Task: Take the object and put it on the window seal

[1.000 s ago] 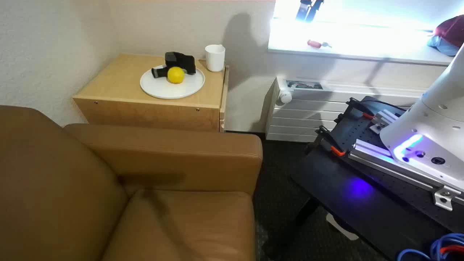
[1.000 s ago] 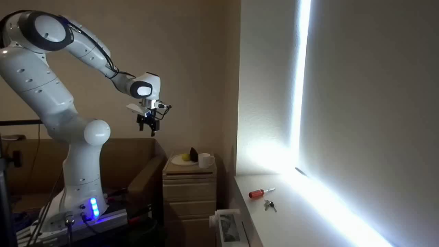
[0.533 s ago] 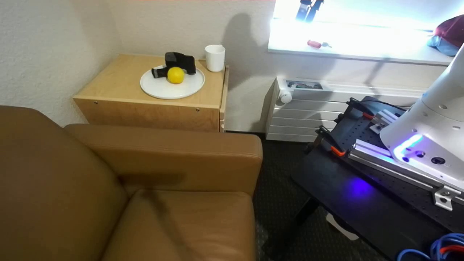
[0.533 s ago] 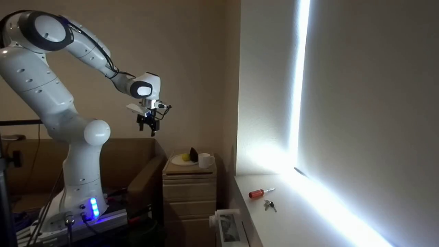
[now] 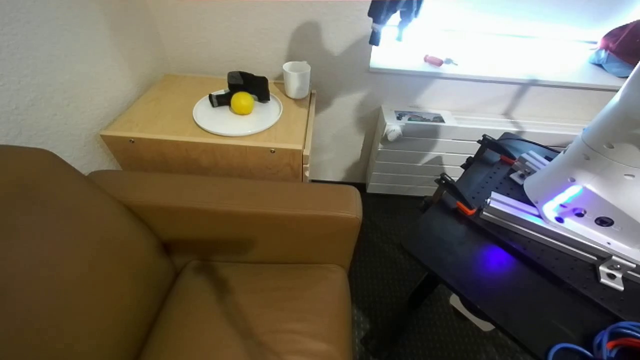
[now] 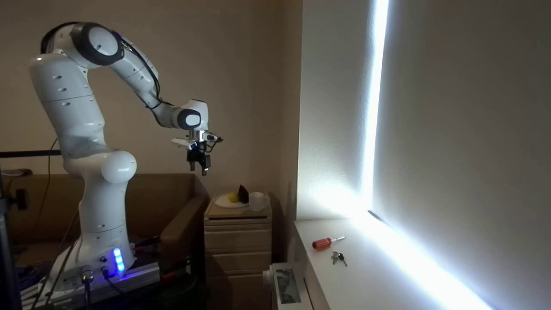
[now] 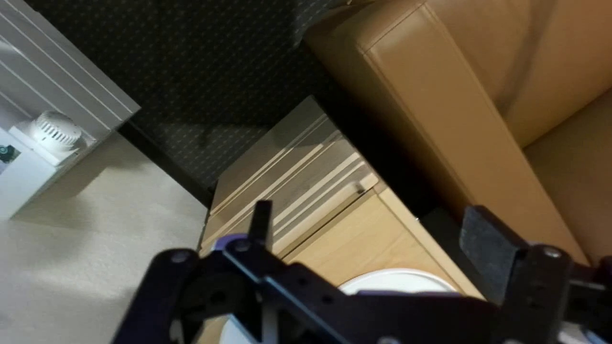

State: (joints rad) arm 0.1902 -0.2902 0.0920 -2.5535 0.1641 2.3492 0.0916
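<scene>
In an exterior view free air leads from the gripper [image 6: 198, 171] toward 4 or 5 o'clock, to the plate [image 6: 224, 202]; a screwdriver [image 6: 326, 243] and keys [image 6: 341, 256] obstruct the window seal [image 6: 357, 275], with room toward 5 o'clock from the keys. In an exterior view the ball [image 5: 242, 103] blocks the object [image 5: 255, 87] at 6 o'clock; the cup [image 5: 297, 81] stands at 3.

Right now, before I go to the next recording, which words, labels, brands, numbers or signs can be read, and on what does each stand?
None: no word, label, brand, number or sign is legible in any view.
Radiator knob: any markings too small to read.
Picture on the radiator: any lettering too small to tell.
White cup: no print shows.
Black object: no legible text.
</scene>
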